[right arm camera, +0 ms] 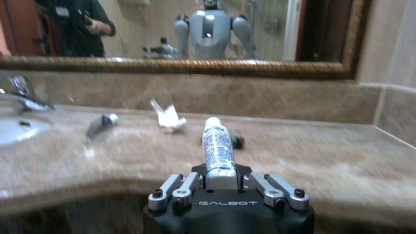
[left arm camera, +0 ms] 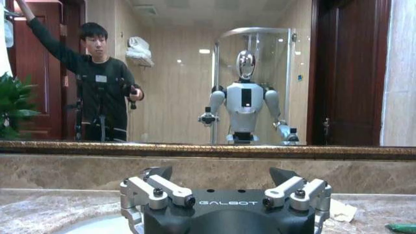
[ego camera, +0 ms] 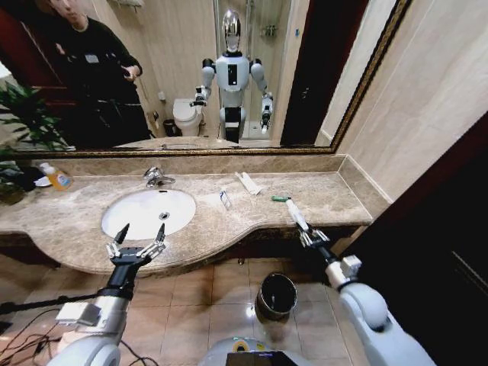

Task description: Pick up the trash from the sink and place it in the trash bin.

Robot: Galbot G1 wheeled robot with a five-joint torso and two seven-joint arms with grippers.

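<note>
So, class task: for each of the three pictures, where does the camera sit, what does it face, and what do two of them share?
Head view: high up, looking down on the counter, both arms, the bin.
Left wrist view: behind the open left claw, facing the mirror.
Right wrist view: behind the right claw, shut on a white tube.
Shared: head and right wrist views show that tube.

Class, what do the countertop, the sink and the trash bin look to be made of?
Countertop: polished beige-brown stone, probably marble, going by its veining and sheen. Sink: glossy white, likely ceramic. Trash bin: dark body with a shiny rim, seemingly metal.
</note>
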